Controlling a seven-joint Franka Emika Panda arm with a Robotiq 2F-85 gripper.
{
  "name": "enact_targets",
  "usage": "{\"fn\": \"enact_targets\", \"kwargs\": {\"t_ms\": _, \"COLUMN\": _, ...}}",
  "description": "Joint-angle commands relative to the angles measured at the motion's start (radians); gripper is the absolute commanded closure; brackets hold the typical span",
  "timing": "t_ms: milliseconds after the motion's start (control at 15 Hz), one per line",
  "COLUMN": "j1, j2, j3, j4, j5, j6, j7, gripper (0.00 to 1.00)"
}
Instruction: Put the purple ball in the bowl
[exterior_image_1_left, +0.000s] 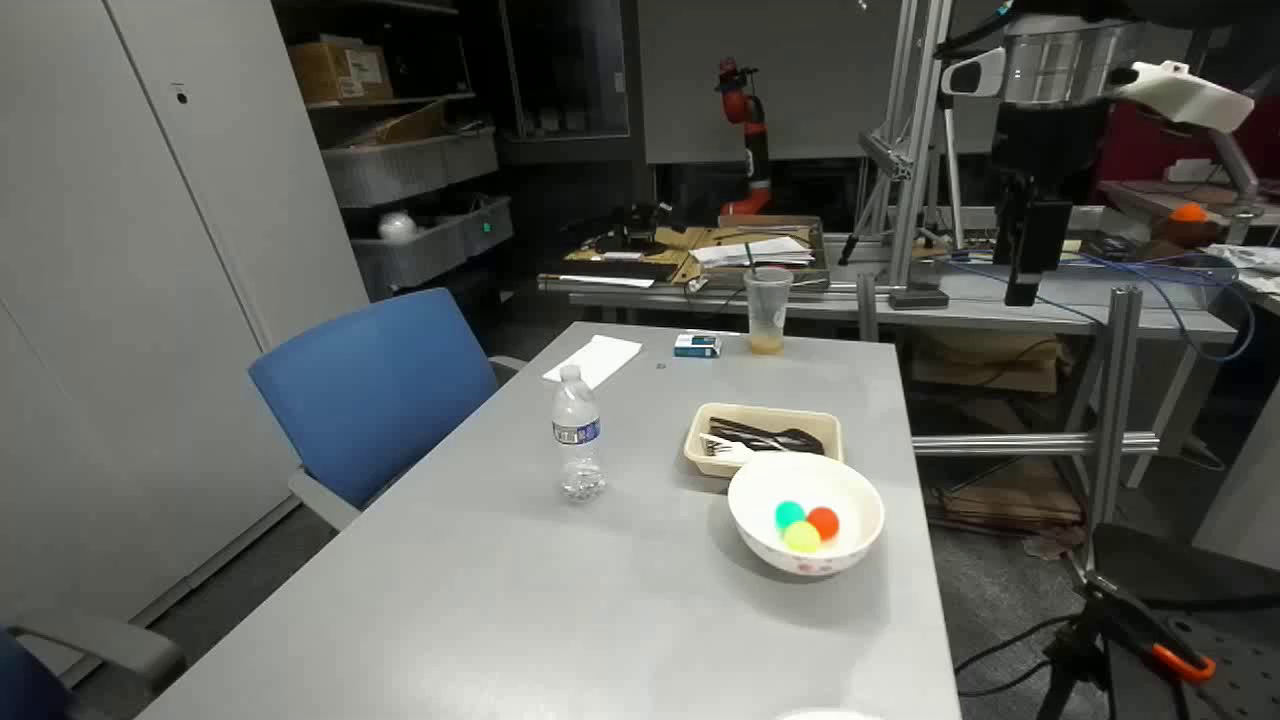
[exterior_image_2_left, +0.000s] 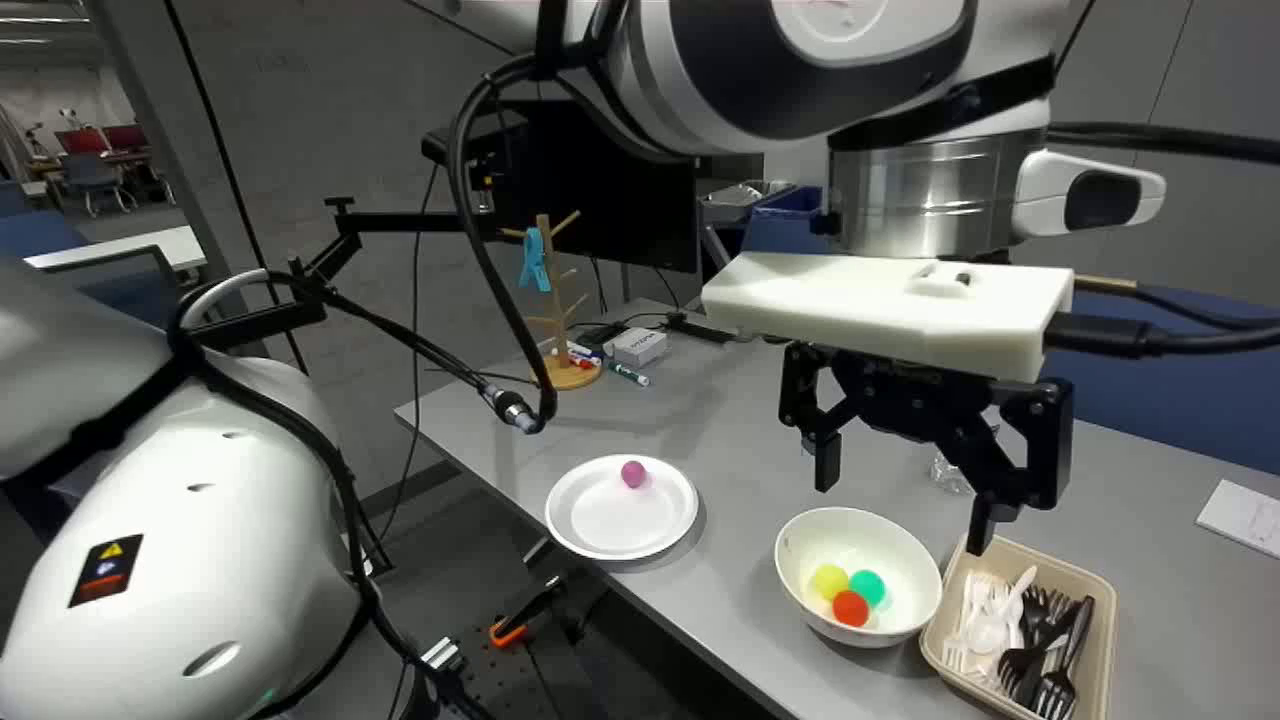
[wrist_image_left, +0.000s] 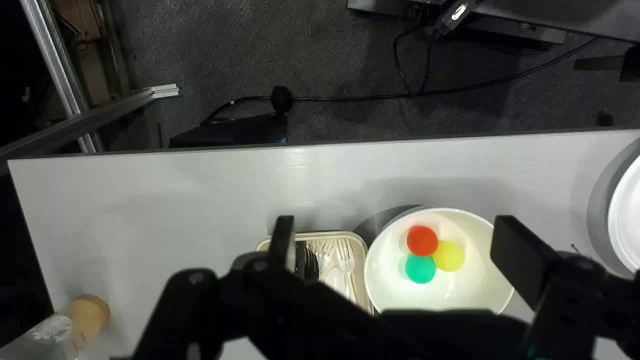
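The claw (exterior_image_2_left: 903, 515) is spread wide with nothing between its fingers (exterior_image_2_left: 827, 462), and hangs higher than the bowl (exterior_image_2_left: 895, 560); whether straight over the bowl, I cannot tell. The step in hand looks like the reach for the purple ball (exterior_image_2_left: 633, 474), with the pick not yet made. The next move likely calls for bringing the claw over to that ball, lowering it with 1 finger on each side, and closing gently, since something so small and round may roll. Inside the bowl lie 3 others: a yellow ball (exterior_image_2_left: 828, 582), a green ball (exterior_image_2_left: 869, 587) and a red ball (exterior_image_2_left: 850, 608). Just beside the bowl is the cutlery tray (exterior_image_2_left: 1100, 630). On the bowl's opposite side, a little apart from it, sits a white plate (exterior_image_2_left: 605, 525), and the purple ball rests on that plate: lower than the claw, off to the bowl's plate side, and well apart from the fingers. The wrist view catches only a slice of the plate and no purple ball.
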Motion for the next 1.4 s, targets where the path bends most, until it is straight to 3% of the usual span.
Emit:
{"fn": "enact_targets", "kwargs": {"t_ms": 0, "j1": -0.006, "j2": 0.002, "j3": 0.006, "j4": 0.001, "j5": 0.004, "j6": -0.001, "j7": -0.003, "gripper": 0.00}}
{"fn": "enact_targets", "kwargs": {"t_ms": 800, "j1": -0.004, "j2": 0.004, "j3": 0.004, "j4": -0.001, "j5": 0.008, "j6": 0.007, "j7": -0.006, "gripper": 0.00}}
{"fn": "enact_targets", "kwargs": {"t_ms": 867, "j1": 0.008, "j2": 0.035, "j3": 0.022, "j4": 0.178, "j5": 0.035, "j6": -0.125, "j7": -0.014, "gripper": 0.00}}
{"fn": "enact_targets", "kwargs": {"t_ms": 1267, "j1": 0.058, "j2": 0.137, "j3": 0.062, "j4": 0.465, "j5": 0.107, "j6": -0.220, "j7": 0.029, "gripper": 0.00}}
{"fn": "enact_targets", "kwargs": {"t_ms": 1333, "j1": 0.043, "j2": 0.057, "j3": 0.048, "j4": 0.349, "j5": 0.082, "j6": -0.161, "j7": 0.008, "gripper": 0.00}}
